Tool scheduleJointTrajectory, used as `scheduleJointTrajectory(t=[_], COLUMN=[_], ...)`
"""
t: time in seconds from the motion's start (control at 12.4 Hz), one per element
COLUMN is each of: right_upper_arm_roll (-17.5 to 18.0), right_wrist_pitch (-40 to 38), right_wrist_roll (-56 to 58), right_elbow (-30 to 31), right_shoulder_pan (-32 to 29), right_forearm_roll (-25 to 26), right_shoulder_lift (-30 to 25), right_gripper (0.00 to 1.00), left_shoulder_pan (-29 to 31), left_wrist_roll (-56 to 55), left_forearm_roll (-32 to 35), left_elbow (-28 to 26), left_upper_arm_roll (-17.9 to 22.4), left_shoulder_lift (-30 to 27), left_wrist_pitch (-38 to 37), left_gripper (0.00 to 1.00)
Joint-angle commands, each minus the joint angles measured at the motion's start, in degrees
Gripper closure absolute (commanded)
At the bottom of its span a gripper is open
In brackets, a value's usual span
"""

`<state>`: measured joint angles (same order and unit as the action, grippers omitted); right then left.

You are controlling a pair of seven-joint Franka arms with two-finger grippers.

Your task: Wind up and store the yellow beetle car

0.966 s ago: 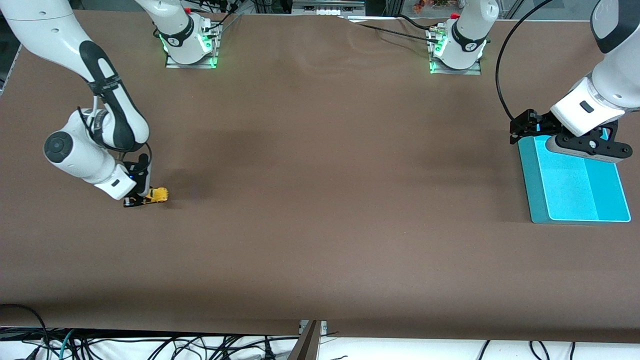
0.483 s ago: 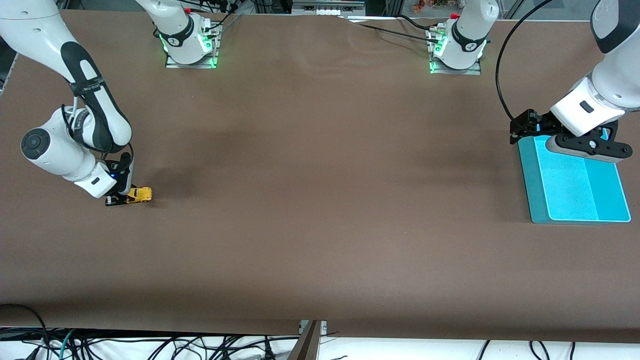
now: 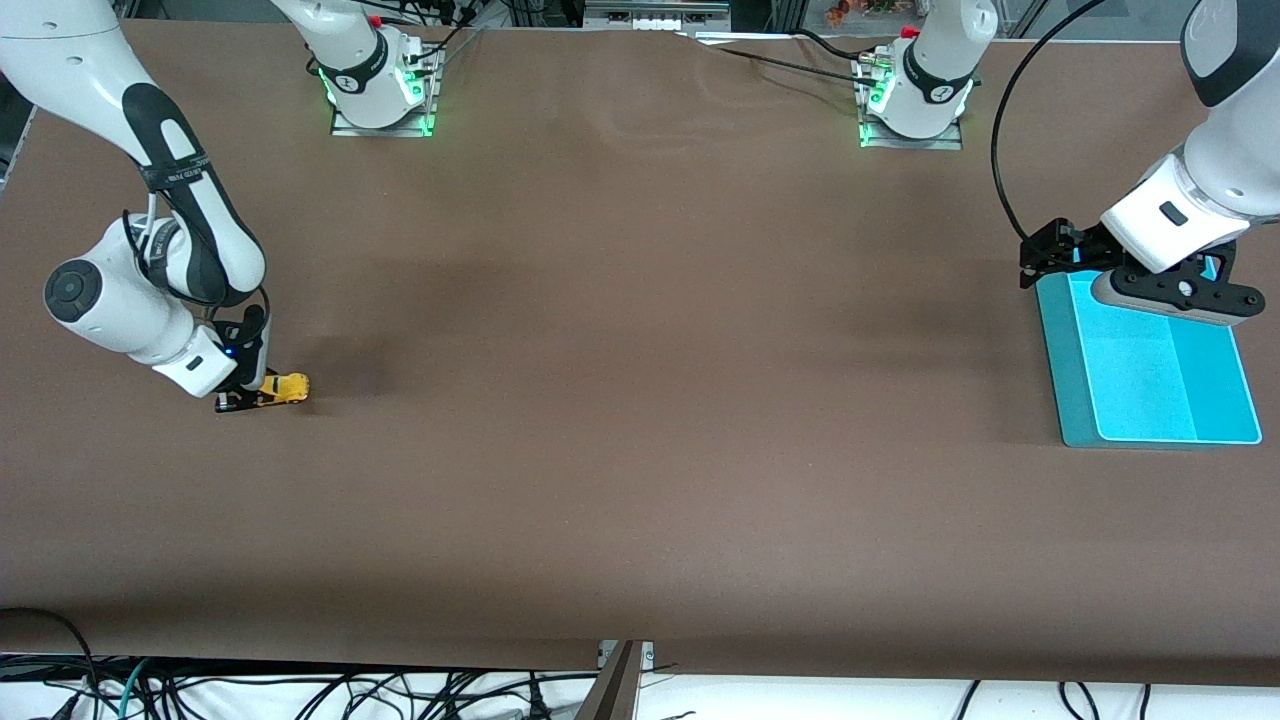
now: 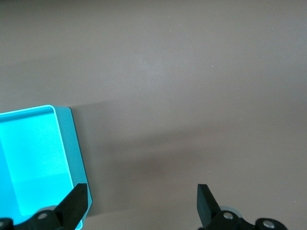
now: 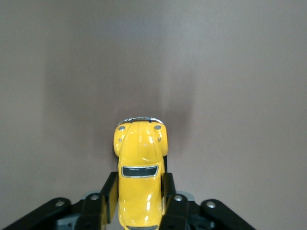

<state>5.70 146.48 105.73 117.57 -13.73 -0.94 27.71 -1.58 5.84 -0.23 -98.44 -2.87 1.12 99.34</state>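
The yellow beetle car (image 3: 290, 386) stands with its wheels on the brown table near the right arm's end. My right gripper (image 3: 258, 396) is low at the table, its two fingers pressed against the car's sides at the rear half. In the right wrist view the yellow beetle car (image 5: 140, 163) points away from the wrist, its bonnet and windscreen sticking out past the right gripper (image 5: 140, 186). At the left arm's end, my left gripper (image 3: 1172, 292) hangs open and holds nothing. In its wrist view the left gripper (image 4: 141, 197) spans bare table beside the tray's wall.
A turquoise tray (image 3: 1068, 400) lies at the left arm's end of the table; its wall (image 4: 68, 143) shows in the left wrist view. Both arm bases stand along the table edge farthest from the camera. Cables hang below the near edge.
The right gripper dragged the car along the table toward the right arm's end, then eased a little back. The left arm has not moved.
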Motion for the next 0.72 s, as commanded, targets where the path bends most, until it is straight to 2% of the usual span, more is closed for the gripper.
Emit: scheduleJointTrajectory(t=[0.0,0.08,0.32,0.4,0.48,0.64], right_upper_arm_roll=[2.02,2.55,3.43,3.52,3.61,3.96], right_wrist_pitch=[-3.73,-5.14,-8.22,-8.93,-10.76,-15.24], right_wrist_roll=[-2.01,-2.97,-3.69,-3.77,-4.21,-6.58], right_elbow=[-3.21,-4.09,-5.94,-6.29,-7.52,-9.19], right_shoulder_pan=[-0.42,-0.33,0.11,0.11,0.11,0.11], right_forearm_roll=[-0.29,-0.29,-0.20,-0.20,-0.29,-0.29], right_shoulder_lift=[1.04,0.86,-0.45,-1.07,-1.51,-3.70], right_gripper=[0.37,0.32,0.25,0.09,0.01,0.01], left_shoulder_pan=[0.00,0.00,0.00,0.00,0.09,0.09], left_wrist_roll=[-0.39,-0.39,-0.30,-0.30,-0.39,-0.30], left_forearm_roll=[1.98,1.98,1.98,1.98,1.98,1.98], left_elbow=[1.58,1.49,1.58,1.58,1.58,1.49], left_upper_arm_roll=[-0.21,-0.21,-0.21,-0.21,-0.21,-0.21], left_shoulder_lift=[0.55,0.55,0.46,0.55,0.55,0.55], left_wrist_pitch=[-1.25,-1.25,-1.25,-1.25,-1.25,-1.26], left_gripper=[0.00,0.00,0.00,0.00,0.00,0.00])
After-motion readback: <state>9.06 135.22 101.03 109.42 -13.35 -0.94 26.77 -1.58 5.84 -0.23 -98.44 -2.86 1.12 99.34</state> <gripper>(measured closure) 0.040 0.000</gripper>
